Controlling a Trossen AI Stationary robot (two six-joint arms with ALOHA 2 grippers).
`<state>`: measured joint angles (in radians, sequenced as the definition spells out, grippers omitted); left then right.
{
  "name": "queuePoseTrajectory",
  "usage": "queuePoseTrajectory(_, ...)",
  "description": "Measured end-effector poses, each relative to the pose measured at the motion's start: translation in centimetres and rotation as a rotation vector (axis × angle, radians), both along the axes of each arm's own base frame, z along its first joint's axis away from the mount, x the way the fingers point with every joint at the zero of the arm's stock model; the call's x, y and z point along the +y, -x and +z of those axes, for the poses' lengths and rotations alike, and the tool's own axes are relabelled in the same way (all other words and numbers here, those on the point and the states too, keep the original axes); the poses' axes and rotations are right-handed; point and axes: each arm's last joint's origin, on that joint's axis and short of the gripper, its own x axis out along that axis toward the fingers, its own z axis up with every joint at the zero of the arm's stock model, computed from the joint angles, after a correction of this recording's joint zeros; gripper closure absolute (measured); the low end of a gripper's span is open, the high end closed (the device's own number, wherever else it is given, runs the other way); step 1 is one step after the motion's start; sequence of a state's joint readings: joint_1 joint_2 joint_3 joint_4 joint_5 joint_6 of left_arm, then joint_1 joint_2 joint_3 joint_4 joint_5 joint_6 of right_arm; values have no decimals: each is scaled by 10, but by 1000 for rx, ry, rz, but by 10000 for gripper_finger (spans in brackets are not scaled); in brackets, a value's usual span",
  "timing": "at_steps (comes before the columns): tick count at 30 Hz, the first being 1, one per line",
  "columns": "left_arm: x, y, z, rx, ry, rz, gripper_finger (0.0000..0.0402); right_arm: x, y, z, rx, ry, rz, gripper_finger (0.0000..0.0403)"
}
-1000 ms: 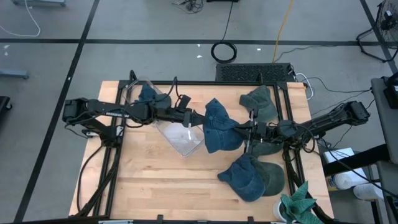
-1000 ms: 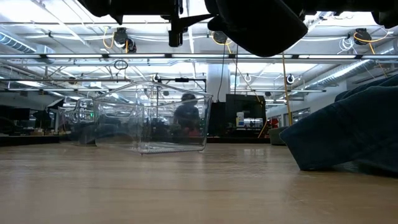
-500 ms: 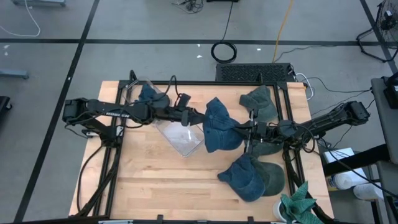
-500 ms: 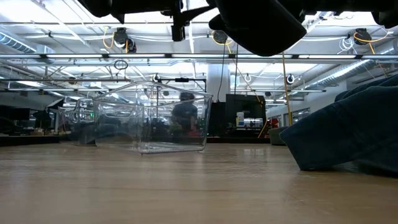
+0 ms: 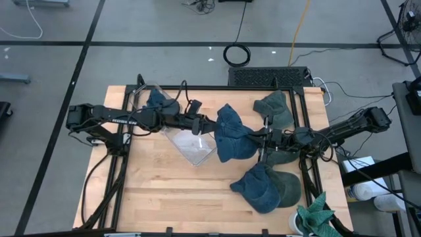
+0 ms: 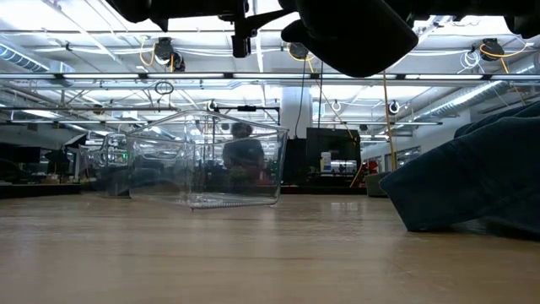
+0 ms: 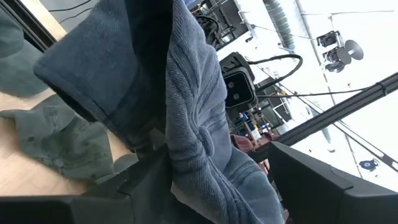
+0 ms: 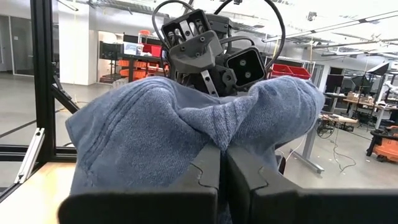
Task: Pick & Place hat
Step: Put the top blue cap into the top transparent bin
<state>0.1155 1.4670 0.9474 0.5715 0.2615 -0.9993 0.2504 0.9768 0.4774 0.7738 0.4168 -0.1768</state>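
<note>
A blue hat hangs in the air over the middle of the table, between my two grippers. My left gripper reaches it level from the table's left and has a thick bunch of its cloth between its open fingers. From the right, my right gripper is shut on the hat's other side. In the low view the hat shows dark and well above the tabletop. A clear plastic container stands on the table under the left gripper. My left gripper has a thick bunched fold of the hat between its two widely spaced fingers. It comes level from the table's left. The hat is clear of the table. My right gripper pinches a gathered fold of the hat's cloth between its two closed fingers. It comes nearly level from the table's right. The cloth bulges out in two lobes on either side of the fingers, and the hat is clear of the table.
Another blue hat lies at the container's far left end. Three green hats and a blue one lie on the table's right side. A green cloth hangs at the near right corner. Bare wood lies near left.
</note>
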Motion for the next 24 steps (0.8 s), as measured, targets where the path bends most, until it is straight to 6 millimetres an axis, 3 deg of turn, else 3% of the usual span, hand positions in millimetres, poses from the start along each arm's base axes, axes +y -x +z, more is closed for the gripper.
queuePoseTrajectory(5, 0, 0, 0, -1, -2, 1, 183, 0, 0, 0, 0, 0, 0, 403)
queuePoseTrajectory(16, 6, 1, 2, -37, -89, -13, 380, 0, 0, 0, 5, 1, 0, 403)
queuePoseTrajectory(24, 9, 3, 8, -101, -125, -71, 393, 0, 0, -1, 2, -37, 6, 398)
